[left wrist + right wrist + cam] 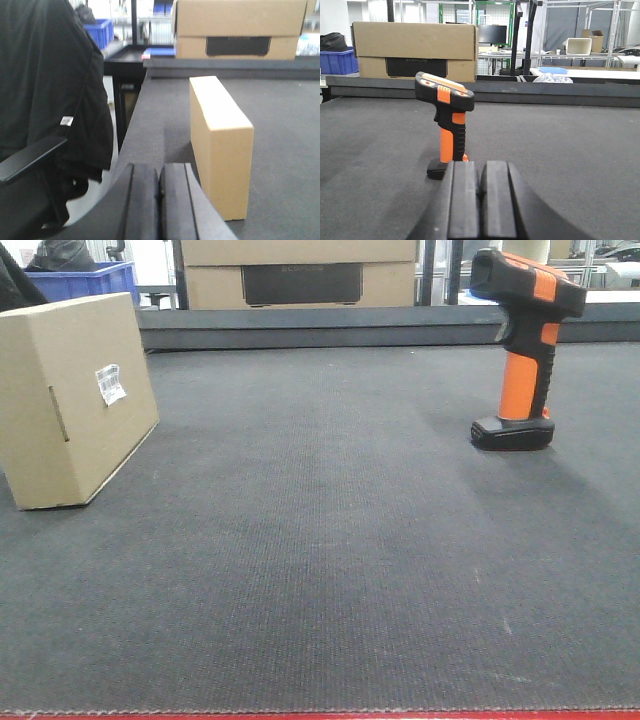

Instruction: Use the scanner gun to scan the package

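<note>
A tan cardboard package (72,400) stands on edge at the left of the dark belt, a white barcode label (110,384) on its face. In the left wrist view the package (220,140) stands just ahead and to the right of my left gripper (160,172), which is shut and empty. An orange and black scanner gun (524,345) stands upright on its base at the right. In the right wrist view the scanner gun (447,122) stands just ahead and left of my right gripper (481,170), which is shut and empty. Neither gripper shows in the front view.
A raised dark ledge (350,325) runs along the back of the belt, with large cardboard boxes (300,270) and a blue crate (85,280) behind it. A black chair with a dark jacket (45,100) stands off the belt's left edge. A red strip (320,716) marks the front edge.
</note>
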`<act>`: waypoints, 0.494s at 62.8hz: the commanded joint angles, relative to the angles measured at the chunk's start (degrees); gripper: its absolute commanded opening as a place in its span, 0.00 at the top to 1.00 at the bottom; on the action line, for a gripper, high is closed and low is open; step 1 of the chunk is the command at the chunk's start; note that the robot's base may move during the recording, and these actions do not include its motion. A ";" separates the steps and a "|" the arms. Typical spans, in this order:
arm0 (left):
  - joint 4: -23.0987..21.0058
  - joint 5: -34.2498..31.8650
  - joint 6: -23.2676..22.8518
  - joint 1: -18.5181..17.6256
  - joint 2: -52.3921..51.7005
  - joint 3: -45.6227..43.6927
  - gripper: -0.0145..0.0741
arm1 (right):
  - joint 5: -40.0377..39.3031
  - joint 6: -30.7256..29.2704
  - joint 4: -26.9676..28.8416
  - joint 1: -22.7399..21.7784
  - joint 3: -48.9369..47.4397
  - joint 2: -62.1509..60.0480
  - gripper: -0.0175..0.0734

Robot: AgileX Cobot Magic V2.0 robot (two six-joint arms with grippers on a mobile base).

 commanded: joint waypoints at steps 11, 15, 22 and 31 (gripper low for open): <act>-0.23 15.37 0.02 0.01 21.75 -17.97 0.96 | -0.90 0.00 -0.35 0.00 -0.01 -0.20 0.99; -0.35 16.53 0.02 0.01 26.26 -21.57 0.96 | -0.90 0.00 -0.35 0.00 -0.01 -0.20 0.99; -7.10 15.55 -0.36 0.01 31.62 -25.87 0.96 | -0.90 0.00 -0.35 0.00 -0.01 -0.20 0.99; -11.34 17.57 0.17 -0.56 39.59 -31.16 0.96 | -0.90 0.00 -0.35 0.00 -0.01 -0.20 0.99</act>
